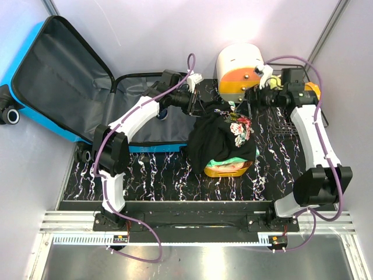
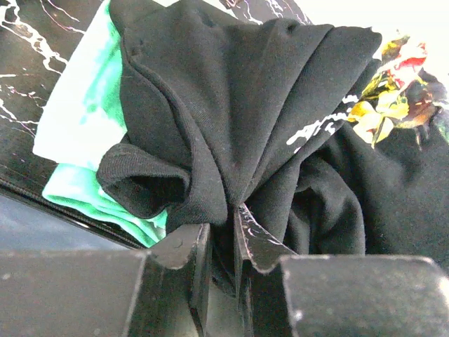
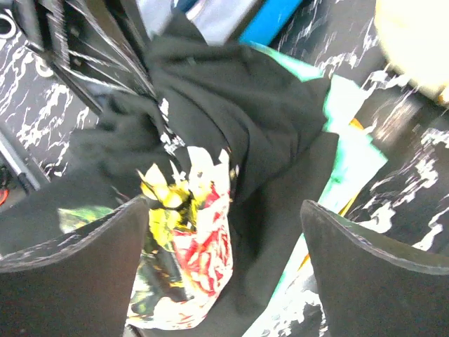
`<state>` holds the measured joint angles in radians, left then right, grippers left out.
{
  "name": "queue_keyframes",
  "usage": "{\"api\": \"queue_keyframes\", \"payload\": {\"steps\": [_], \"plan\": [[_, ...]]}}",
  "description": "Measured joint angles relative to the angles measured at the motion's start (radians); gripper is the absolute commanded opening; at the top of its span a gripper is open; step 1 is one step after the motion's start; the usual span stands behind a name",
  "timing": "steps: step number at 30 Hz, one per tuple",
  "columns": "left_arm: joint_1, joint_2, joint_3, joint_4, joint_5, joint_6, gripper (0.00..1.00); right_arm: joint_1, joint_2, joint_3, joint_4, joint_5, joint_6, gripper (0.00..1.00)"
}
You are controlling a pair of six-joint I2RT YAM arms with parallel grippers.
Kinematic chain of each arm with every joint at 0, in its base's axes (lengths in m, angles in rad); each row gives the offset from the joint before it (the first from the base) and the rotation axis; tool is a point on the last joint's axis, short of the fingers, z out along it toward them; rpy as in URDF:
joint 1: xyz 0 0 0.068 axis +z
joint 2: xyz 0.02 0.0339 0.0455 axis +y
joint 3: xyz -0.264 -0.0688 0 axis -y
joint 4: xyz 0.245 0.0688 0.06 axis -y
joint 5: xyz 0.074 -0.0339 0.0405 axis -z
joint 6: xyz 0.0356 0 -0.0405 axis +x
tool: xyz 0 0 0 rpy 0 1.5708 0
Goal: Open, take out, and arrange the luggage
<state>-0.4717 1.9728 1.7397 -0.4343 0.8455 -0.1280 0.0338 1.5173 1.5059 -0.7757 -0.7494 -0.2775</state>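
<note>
The bright-blue suitcase (image 1: 35, 87) lies open at the back left, showing its dark grey lining (image 1: 64, 76). My left gripper (image 1: 201, 108) is shut on a black garment (image 1: 218, 140); in the left wrist view the jaws (image 2: 223, 232) pinch a fold of that black cloth (image 2: 245, 105). The garment hangs over a green cloth (image 2: 84, 119) and a yellow basin (image 1: 227, 170). My right gripper (image 1: 249, 100) is open just above the garment's floral print (image 3: 189, 232), its fingers (image 3: 77, 274) wide apart and holding nothing.
A white-and-orange round box (image 1: 239, 70) stands behind the garment. A black wire rack (image 1: 287, 125) sits at the right under the right arm. The tabletop (image 1: 163, 175) is black marble pattern. Grey walls close in on three sides.
</note>
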Motion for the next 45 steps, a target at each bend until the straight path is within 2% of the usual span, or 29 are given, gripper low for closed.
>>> {"api": "queue_keyframes", "payload": {"steps": [4, 6, 7, 10, 11, 12, 14, 22, 28, 35, 38, 45], "plan": [[0.000, 0.020, 0.045, -0.024, -0.012, -0.003, 0.19, 0.005, -0.020, 0.142, -0.032, -0.026, 0.017, 1.00], [-0.001, 0.035, 0.059, -0.030, -0.013, -0.005, 0.26, 0.025, -0.034, 0.180, -0.034, -0.038, 0.035, 1.00], [-0.001, 0.043, 0.065, -0.032, -0.014, -0.006, 0.37, 0.046, -0.039, 0.191, -0.032, -0.043, 0.047, 1.00], [-0.002, 0.066, 0.075, -0.037, -0.017, -0.011, 0.61, 0.145, -0.032, 0.196, -0.033, -0.055, 0.068, 1.00], [-0.001, 0.072, 0.077, -0.043, -0.021, -0.015, 0.72, 0.172, -0.024, 0.195, -0.033, -0.054, 0.068, 1.00], [0.002, 0.075, 0.078, -0.046, -0.023, -0.020, 0.77, 0.204, -0.010, 0.192, -0.034, -0.051, 0.060, 1.00], [0.011, 0.076, 0.078, -0.053, -0.023, -0.027, 0.96, 0.245, 0.026, 0.166, -0.033, -0.037, 0.029, 1.00], [0.123, 0.018, 0.075, -0.132, -0.046, 0.034, 0.98, 0.251, 0.179, -0.062, -0.024, 0.089, -0.179, 1.00], [0.180, -0.095, 0.039, -0.168, -0.050, 0.064, 0.99, 0.270, 0.156, -0.113, 0.004, 0.148, -0.278, 1.00], [0.234, -0.118, 0.033, -0.182, -0.052, 0.069, 0.99, 0.270, 0.085, -0.212, 0.029, 0.194, -0.362, 1.00], [0.257, -0.118, 0.033, -0.201, -0.054, 0.076, 0.99, 0.233, 0.054, -0.241, 0.006, 0.187, -0.397, 1.00], [0.273, -0.118, 0.033, -0.220, -0.056, 0.080, 0.99, 0.055, 0.020, -0.246, -0.198, 0.198, -0.538, 1.00]]}}
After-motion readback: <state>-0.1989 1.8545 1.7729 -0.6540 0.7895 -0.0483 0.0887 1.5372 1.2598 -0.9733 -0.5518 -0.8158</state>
